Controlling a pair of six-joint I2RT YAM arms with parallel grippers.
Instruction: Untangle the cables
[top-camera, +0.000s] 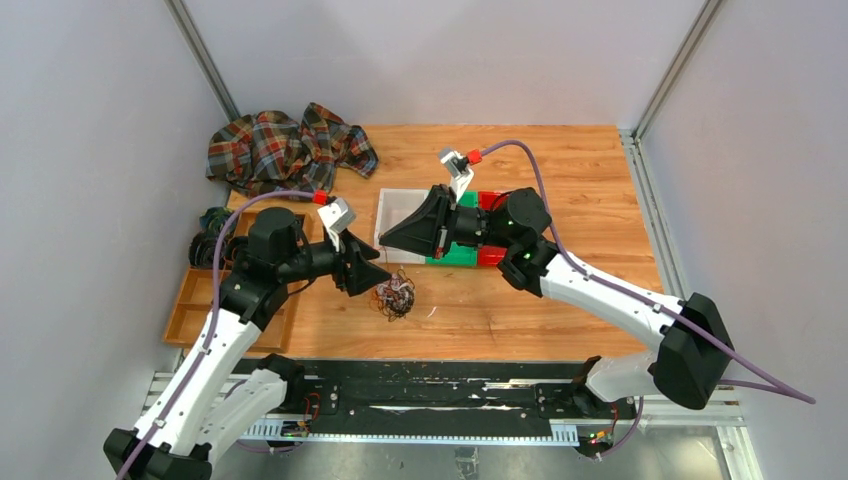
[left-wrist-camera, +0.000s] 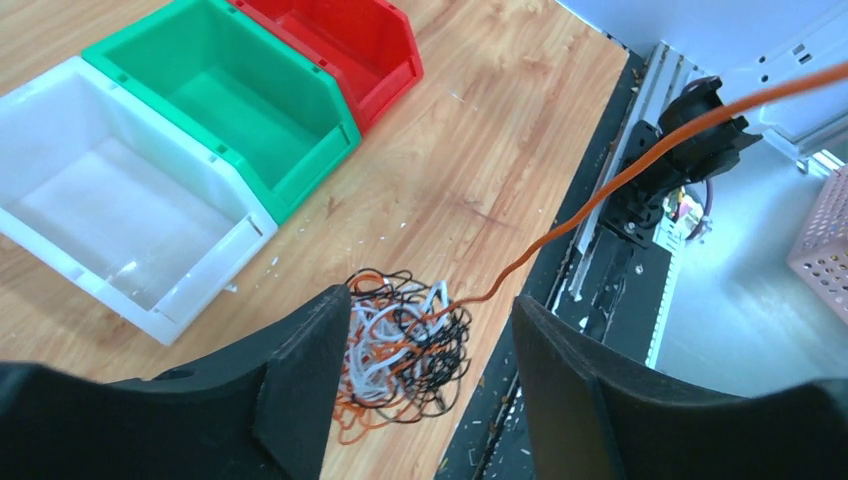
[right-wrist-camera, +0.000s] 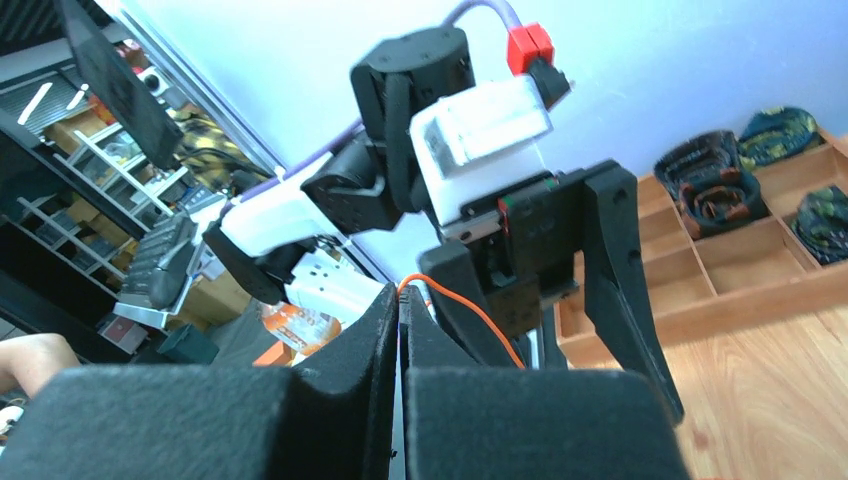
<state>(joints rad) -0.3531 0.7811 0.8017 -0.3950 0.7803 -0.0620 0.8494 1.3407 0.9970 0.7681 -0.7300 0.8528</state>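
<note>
The cables are a fist-sized bundle of thin black, orange and white wires lying on the wooden table near its front edge. In the left wrist view the cables sit below and between the jaws. My left gripper is open and hovers well above the bundle, apart from it; it also shows in the top view. One orange wire runs taut up out of the bundle. My right gripper is shut on that orange wire, held above the table.
A white bin, a green bin and a red bin stand behind the bundle. A plaid cloth lies at the back left. A wooden tray with dark coiled rolls is at the left.
</note>
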